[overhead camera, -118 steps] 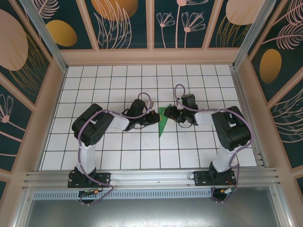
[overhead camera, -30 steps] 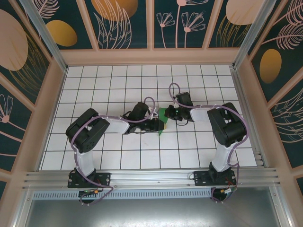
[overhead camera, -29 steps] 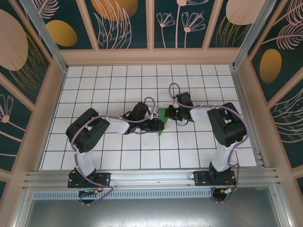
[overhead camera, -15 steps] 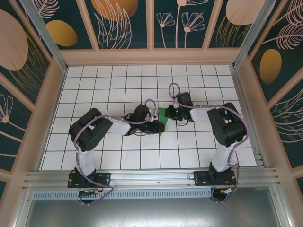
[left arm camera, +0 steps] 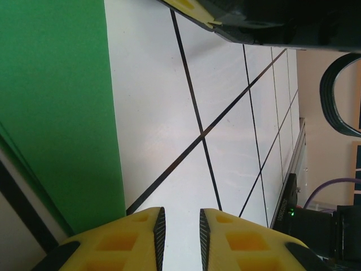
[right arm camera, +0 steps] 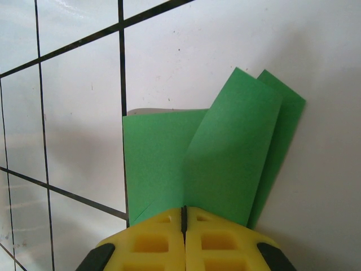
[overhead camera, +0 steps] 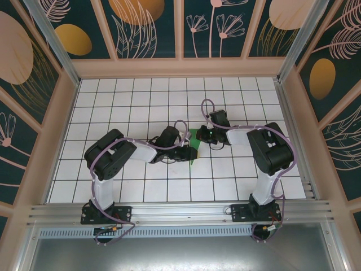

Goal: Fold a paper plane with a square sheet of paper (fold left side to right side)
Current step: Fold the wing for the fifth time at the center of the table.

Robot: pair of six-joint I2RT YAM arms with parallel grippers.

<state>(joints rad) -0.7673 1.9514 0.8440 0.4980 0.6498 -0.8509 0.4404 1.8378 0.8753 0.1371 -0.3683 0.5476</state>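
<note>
The green sheet of paper (right arm camera: 186,158) lies folded on the tiled table, with one flap overlapping the rest and slightly raised. My right gripper (right arm camera: 184,208) is shut, its yellow tips down on the paper's near edge where the crease ends; I cannot tell whether paper is pinched. From above, the paper (overhead camera: 193,134) peeks out between both grippers. My left gripper (left arm camera: 179,212) is open by a narrow gap with bare tile between its fingers, just beside the paper's (left arm camera: 56,101) straight edge. In the top view the left gripper (overhead camera: 190,152) sits close to the right gripper (overhead camera: 202,135).
The right gripper's yellow finger (left arm camera: 192,8) shows at the top of the left wrist view. The white tiled table (overhead camera: 141,107) is fenced by low wooden walls (overhead camera: 62,124) and an aluminium rail (overhead camera: 180,212) at the near edge.
My left arm has slid a little to the right along the paper and its jaws have parted slightly. The right arm and the paper have stayed put.
</note>
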